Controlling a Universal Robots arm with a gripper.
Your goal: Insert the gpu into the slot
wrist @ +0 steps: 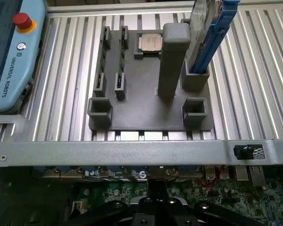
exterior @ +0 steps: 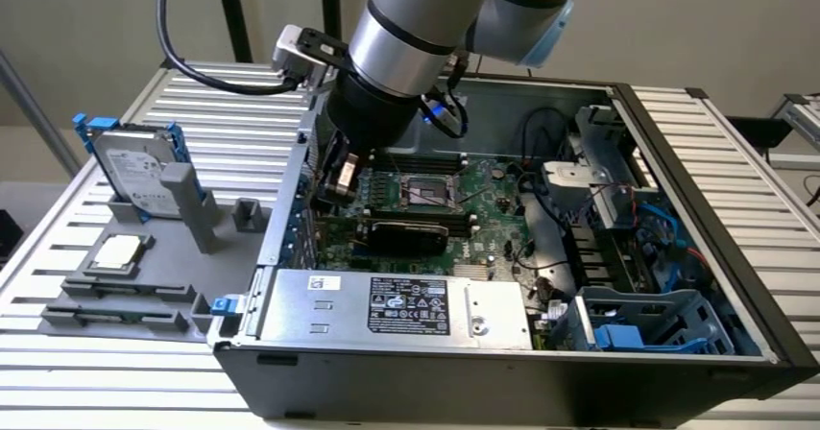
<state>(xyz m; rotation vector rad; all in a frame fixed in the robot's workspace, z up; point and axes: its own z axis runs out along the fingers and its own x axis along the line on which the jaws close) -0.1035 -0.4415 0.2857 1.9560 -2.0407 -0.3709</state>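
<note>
Inside, the end effector [exterior: 344, 176] hangs beside the case wall [exterior: 305, 152] (motherboard [exterior: 494, 185] below).

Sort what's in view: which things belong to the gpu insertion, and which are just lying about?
Job in hand:
gpu, a black card on the green motherboard
gripper, low over that board

Lying about:
hard drive, upright in the grey fixture
processor chip
silver power supply
teach pendant
</note>
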